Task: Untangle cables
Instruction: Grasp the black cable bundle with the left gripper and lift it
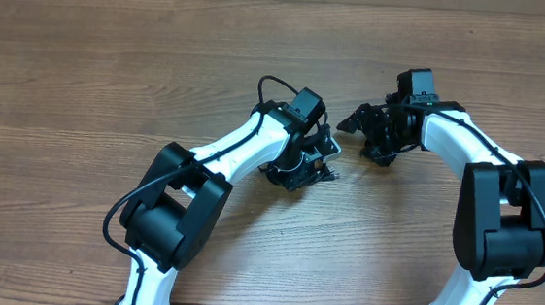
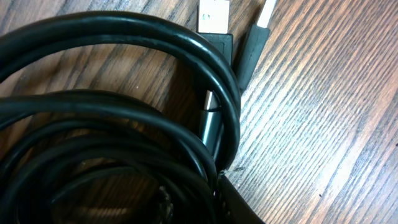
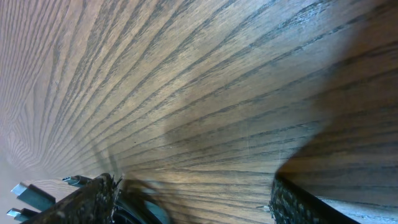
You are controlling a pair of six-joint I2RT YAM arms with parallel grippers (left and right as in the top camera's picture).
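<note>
The cables lie in a coil of black loops near the middle of the table, right under the left gripper. From overhead you can hardly see them, as the arm's head covers nearly the whole bundle. The left wrist camera fills that in. It shows thick glossy loops stacked on the wood, two flat metal plugs poking out at the far edge, and a third silvery end tucked under the outer loop. One dark finger shows at the bottom edge of that view, and the left jaws are nearly shut and still closing, but I can't tell whether they have hold of anything.

The right gripper hangs just to the right of the bundle, jaws wide, with bare wood grain between them. Only its wrist view catches a couple of metal plug tips beside its left finger.
</note>
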